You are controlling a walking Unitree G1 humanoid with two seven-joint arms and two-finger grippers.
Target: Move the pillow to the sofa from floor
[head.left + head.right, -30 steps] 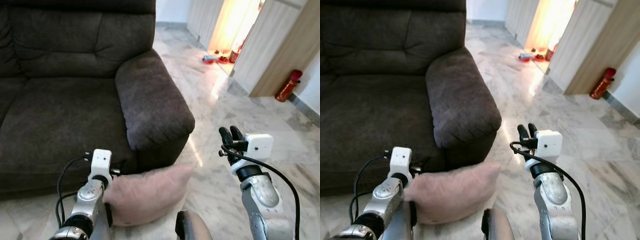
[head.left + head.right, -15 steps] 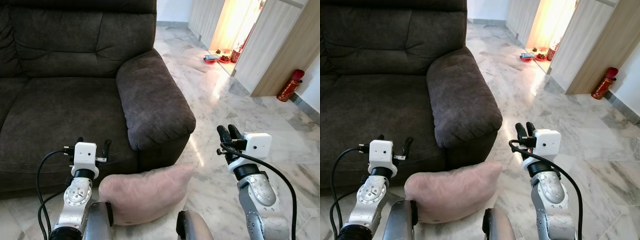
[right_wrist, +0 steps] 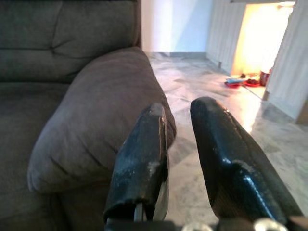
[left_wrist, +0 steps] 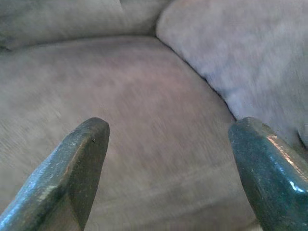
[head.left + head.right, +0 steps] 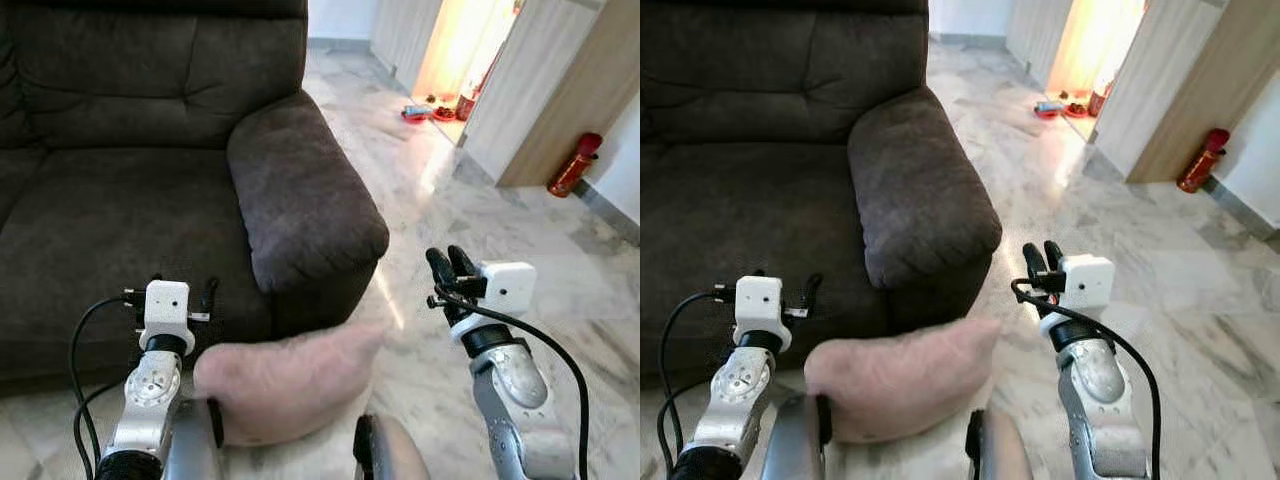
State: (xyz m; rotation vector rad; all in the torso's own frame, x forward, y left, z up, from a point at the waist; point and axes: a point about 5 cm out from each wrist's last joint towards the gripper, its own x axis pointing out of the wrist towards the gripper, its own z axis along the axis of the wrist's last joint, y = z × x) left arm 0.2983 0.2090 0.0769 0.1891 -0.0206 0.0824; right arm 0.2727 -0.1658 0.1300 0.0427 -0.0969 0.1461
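1. The big dark sofa (image 5: 130, 190) fills the space ahead. Its soft seat is the spot the pillow should go.
2. The pink pillow (image 5: 285, 380) lies on the marble floor (image 5: 460, 200), touching the sofa's front, just under the fat armrest (image 5: 300, 190).
3. The left gripper (image 4: 168, 168) hangs over the seat edge with its fingers spread wide – holding nothing.
4. The right gripper (image 3: 180, 159) is up in the air beside the armrest, its fingers nearly closed and empty.
5. I think both grippers should go low, one on each side of the pillow, and squeeze softly – then lift.
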